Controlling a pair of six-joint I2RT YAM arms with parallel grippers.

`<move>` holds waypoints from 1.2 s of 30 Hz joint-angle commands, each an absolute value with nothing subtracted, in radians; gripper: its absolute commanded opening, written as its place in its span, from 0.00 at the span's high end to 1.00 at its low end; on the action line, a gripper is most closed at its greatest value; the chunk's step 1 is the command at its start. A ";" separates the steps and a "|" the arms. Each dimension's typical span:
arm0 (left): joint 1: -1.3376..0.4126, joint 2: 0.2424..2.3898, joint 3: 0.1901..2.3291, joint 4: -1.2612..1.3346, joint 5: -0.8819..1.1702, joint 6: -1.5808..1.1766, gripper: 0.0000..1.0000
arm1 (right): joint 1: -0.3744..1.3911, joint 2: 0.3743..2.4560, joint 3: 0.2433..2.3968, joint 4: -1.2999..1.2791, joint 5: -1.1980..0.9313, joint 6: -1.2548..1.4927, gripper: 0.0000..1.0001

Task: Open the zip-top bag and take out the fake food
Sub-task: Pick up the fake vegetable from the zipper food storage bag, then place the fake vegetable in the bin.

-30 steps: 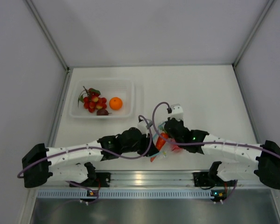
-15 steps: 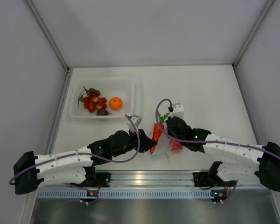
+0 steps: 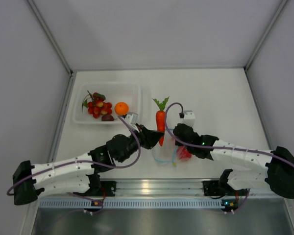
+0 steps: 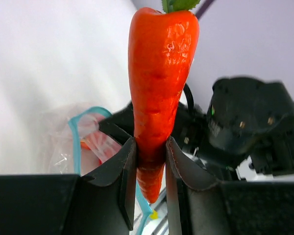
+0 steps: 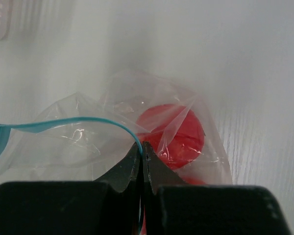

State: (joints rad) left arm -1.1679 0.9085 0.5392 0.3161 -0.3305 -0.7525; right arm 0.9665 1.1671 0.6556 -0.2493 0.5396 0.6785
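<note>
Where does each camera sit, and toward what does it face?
Top external: above and behind, facing down on the table; left arm, right arm show.
Left wrist: faces along the left pincer, shut on the carrot; its fingers show.
Right wrist: faces down past the right pincer, shut on the zip-top bag; its fingers show.
Shared: both wrist views show the zip-top bag.

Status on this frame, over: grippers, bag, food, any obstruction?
Left gripper shut on carrot near its tip, carrot out of the zip-top bag. Right gripper shut on its teal rim. Red fruit inside bag. Nothing seen blocking the tray.
</note>
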 commanded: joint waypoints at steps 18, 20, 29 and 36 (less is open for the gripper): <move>-0.688 1.164 1.052 -0.426 -0.552 -0.741 1.00 | 0.957 0.911 0.683 -0.465 0.683 0.661 1.00; -0.608 1.225 1.071 -0.428 -0.485 -0.674 1.00 | 0.956 0.881 0.687 -0.485 0.686 0.652 1.00; -0.480 1.463 1.213 -0.445 -0.273 -0.417 1.00 | 0.951 0.805 0.699 -0.515 0.675 0.627 1.00; -0.468 1.612 1.282 -0.446 -0.252 -0.420 1.00 | 0.950 0.766 0.707 -0.531 0.649 0.609 1.00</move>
State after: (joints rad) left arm -0.4812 1.5661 1.2293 -0.4458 -0.2733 -0.4496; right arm 0.9634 0.7963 0.6563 -0.5026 0.6529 0.6281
